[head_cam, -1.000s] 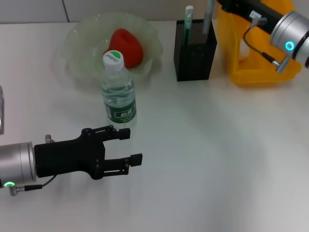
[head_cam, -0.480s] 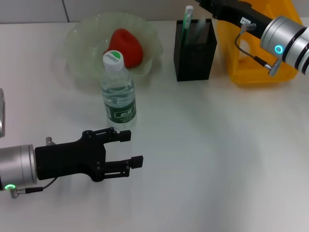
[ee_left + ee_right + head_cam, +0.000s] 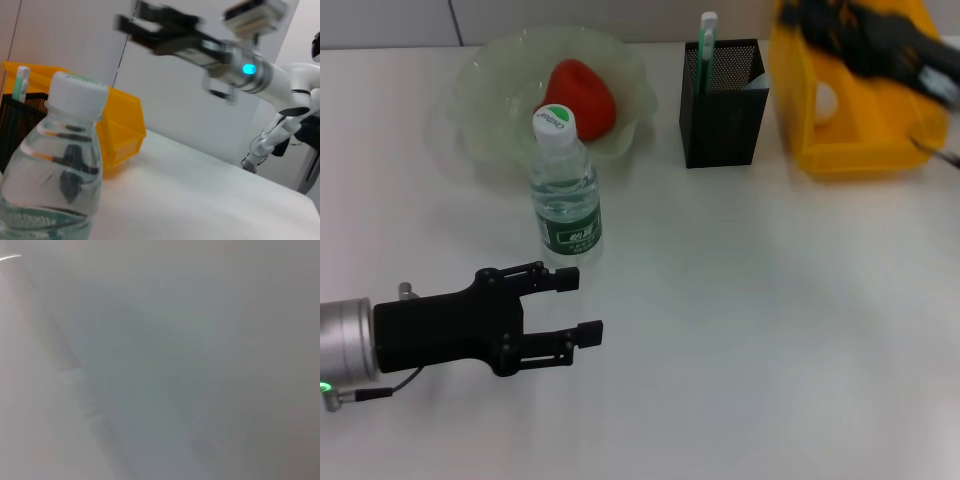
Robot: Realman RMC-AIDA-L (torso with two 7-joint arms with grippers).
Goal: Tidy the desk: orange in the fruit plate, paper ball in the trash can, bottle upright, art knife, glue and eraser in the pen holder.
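The bottle (image 3: 565,190) stands upright with its white cap on, near the plate; it also fills the near side of the left wrist view (image 3: 55,165). An orange (image 3: 582,95) lies in the pale fruit plate (image 3: 480,90). The black mesh pen holder (image 3: 722,110) holds a green-and-white stick (image 3: 705,40). A white paper ball (image 3: 825,100) shows inside the yellow trash can (image 3: 850,150). My left gripper (image 3: 582,306) is open just in front of the bottle, holding nothing. My right gripper (image 3: 810,20) is a blur above the trash can; the left wrist view shows it (image 3: 129,15) with fingers apart.
Bare white desk spreads in front of and to the right of the bottle. The right wrist view is a grey blur with nothing recognisable.
The right arm has swung away from above the pen holder to over the trash can. The grey stick it held there no longer stands out. The left gripper drew back slightly.
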